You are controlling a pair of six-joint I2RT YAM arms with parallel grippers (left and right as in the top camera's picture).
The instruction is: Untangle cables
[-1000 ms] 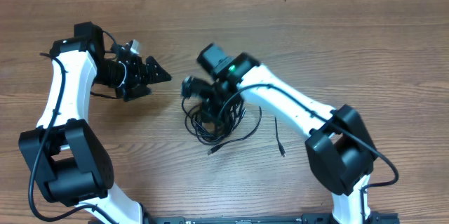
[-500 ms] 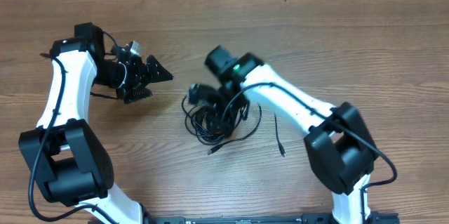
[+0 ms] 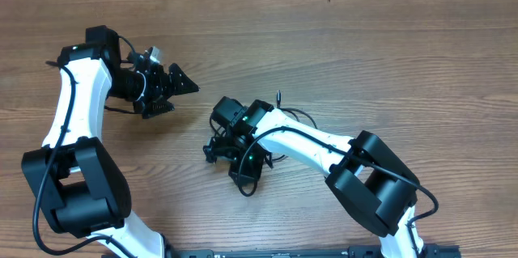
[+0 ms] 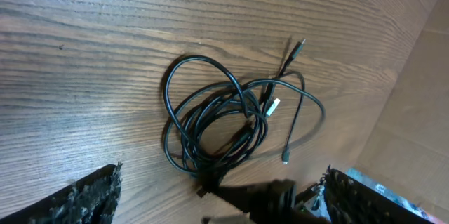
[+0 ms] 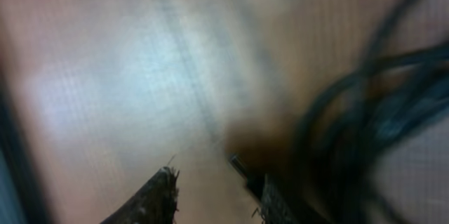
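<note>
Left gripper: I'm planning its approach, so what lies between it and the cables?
Overhead view: bare wood, then the right arm's wrist over the cables' near edge.

The thin black flexible cables (image 4: 210, 122) lay knotted together on the wood-grain table (image 4: 84, 55), a bundle of overlapping loops with one wider loop (image 4: 184, 62) standing out at its edge. A dark plug (image 4: 297, 45) pointed away from the bundle, a silvery tip (image 4: 273, 104) rested on the coils, and a loose arc ended in a small connector (image 4: 286, 157).
</note>
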